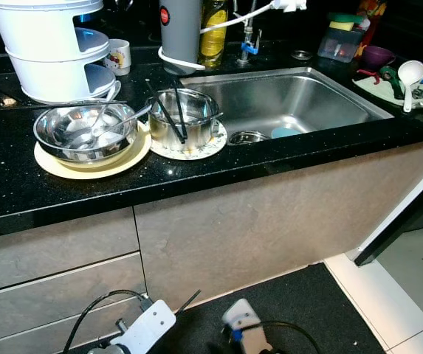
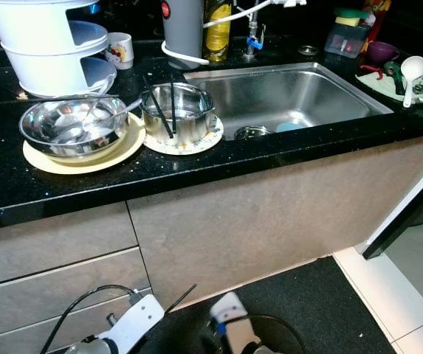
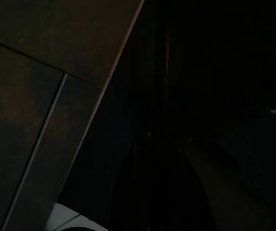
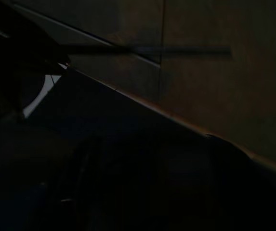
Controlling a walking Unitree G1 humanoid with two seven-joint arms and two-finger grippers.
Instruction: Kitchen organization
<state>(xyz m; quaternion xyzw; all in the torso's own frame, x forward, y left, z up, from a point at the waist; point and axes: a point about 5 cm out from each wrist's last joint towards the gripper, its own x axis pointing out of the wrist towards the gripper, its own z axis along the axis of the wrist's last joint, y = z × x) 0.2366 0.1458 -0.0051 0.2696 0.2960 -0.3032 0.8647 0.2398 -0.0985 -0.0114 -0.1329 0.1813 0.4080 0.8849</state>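
**Dishes stacked near the front edge, arms low**

Dishes crowd the black speckled tabletop (image 1: 19, 184) left of the stainless steel sink (image 1: 300, 103). A wide steel bowl (image 1: 86, 133) holding spoons sits on a pale yellow plate (image 1: 56, 166), close to the front edge. Touching that plate's rim, a patterned plate carries a small steel pot (image 1: 185, 118) with black chopsticks (image 1: 176, 110) leaning out of it.

Both arms hang low before the grey cabinet front (image 1: 248, 228). Whether the left tool (image 1: 146, 326) or the right tool (image 1: 245, 324) is open or closed I cannot tell; the wrist views are too dark.

Likely risks: lifting the pot could tip the loose chopsticks out. Nudging the bowl could slide its plate over the edge. The white cable (image 1: 237, 18) near the faucet could snag a rising arm.
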